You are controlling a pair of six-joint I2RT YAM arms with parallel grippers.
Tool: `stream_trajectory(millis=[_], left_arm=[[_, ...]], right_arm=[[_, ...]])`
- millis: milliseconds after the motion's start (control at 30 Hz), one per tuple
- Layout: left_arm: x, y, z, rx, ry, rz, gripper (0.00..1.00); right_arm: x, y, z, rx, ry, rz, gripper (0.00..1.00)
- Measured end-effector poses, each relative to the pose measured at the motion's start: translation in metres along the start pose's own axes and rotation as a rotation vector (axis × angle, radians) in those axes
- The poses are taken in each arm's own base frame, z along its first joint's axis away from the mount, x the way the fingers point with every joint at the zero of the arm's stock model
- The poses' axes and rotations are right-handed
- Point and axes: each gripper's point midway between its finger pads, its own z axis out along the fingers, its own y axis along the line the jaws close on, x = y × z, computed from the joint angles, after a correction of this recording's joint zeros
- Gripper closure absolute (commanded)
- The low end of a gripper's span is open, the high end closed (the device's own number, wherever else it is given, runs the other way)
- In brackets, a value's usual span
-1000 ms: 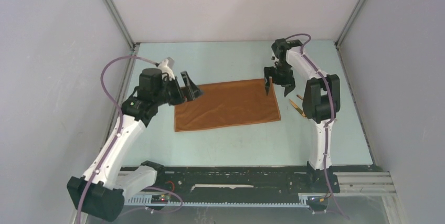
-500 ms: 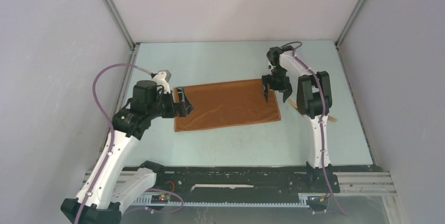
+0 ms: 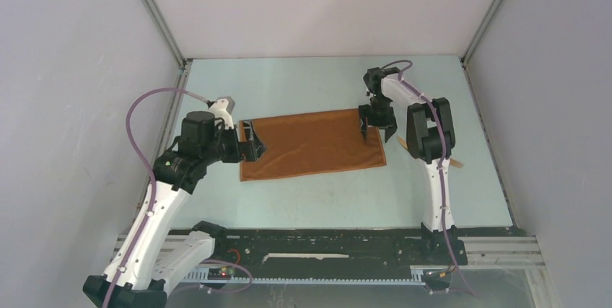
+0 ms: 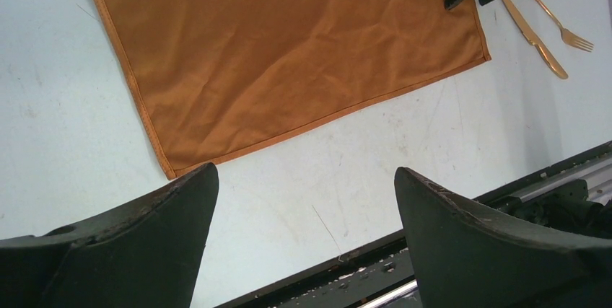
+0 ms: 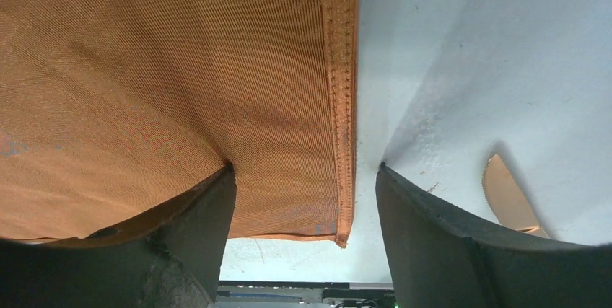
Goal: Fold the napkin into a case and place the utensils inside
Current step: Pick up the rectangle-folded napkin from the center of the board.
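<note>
The rust-orange napkin [image 3: 312, 144] lies flat and unfolded on the pale table; no case is in view. My left gripper [image 3: 252, 139] hovers open at the napkin's left edge, and in the left wrist view the napkin [image 4: 289, 55] lies ahead of the gripper [image 4: 303, 178]. My right gripper [image 3: 375, 123] stands open astride the napkin's right hem [image 5: 341, 106], one fingertip [image 5: 216, 192] on the cloth and the other [image 5: 404, 192] on bare table. The golden utensils, a knife [image 4: 535, 38] and a fork [image 4: 564, 28], lie right of the napkin, mostly behind the right arm from above.
Grey walls close in the table on the left, right and far side. A black rail [image 3: 325, 239] with the arm bases runs along the near edge. A golden utensil tip [image 5: 507, 200] lies just right of my right gripper's finger.
The left gripper has come a little nearer, along the napkin's left edge. The right gripper has dropped onto the right hem and its jaws have narrowed a little.
</note>
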Motion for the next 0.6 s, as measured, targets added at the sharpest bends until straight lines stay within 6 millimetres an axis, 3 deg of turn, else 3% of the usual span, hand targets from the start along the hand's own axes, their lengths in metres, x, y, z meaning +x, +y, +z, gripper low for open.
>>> stream_trajectory(millis=[333, 600], left_arm=[[0.0006, 0.0001, -0.0009, 0.000, 0.001, 0.000, 0.00], [0.0014, -0.0001, -0.0028, 0.000, 0.000, 0.000, 0.00]], right_arm=[[0.0060, -0.0012, 0.0017, -0.005, -0.019, 0.010, 0.39], [0.0067, 0.0034, 0.0019, -0.016, -0.025, 0.016, 0.71]])
